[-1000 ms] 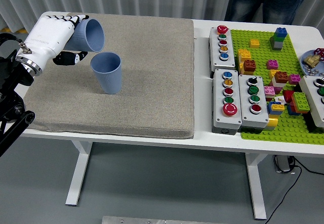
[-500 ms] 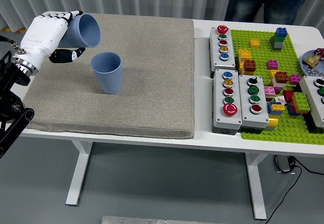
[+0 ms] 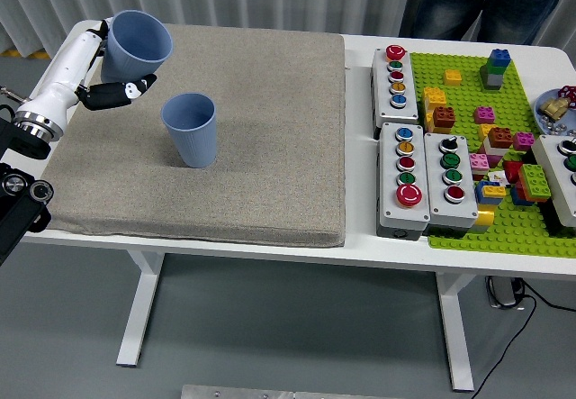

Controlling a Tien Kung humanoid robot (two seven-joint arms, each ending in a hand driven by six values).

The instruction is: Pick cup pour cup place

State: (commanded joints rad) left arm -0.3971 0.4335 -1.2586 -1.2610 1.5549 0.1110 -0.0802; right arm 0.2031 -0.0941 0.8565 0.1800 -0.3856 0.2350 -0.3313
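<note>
Left hand (image 3: pixel 106 77): white-shelled with black fingers (image 3: pixel 115 95), closed round the lower body of a blue plastic tumbler-shaped cup (image 3: pixel 133 46). This cup is held clear of the grey fabric mat (image 3: pixel 261 120), nearly upright, mouth tilted slightly toward the camera. Contents cannot be seen.

Just right of it and lower in the frame, a second matching blue plastic cup (image 3: pixel 190 129) stands upright on the mat, apart from the hand.

Handling judgement: both cups appear light, thin-walled and smooth, so likely to flex or slip under a hard squeeze. Best held round the mid to lower wall, clear of the rim.

Count: two blue cups, one mat, one white worktop (image 3: pixel 360 49). Further right: four grey button boxes, the nearest (image 3: pixel 405 178) showing five buttons, and one green brick baseplate (image 3: pixel 468 102) with mixed coloured bricks.

Right hand: not visible.
</note>
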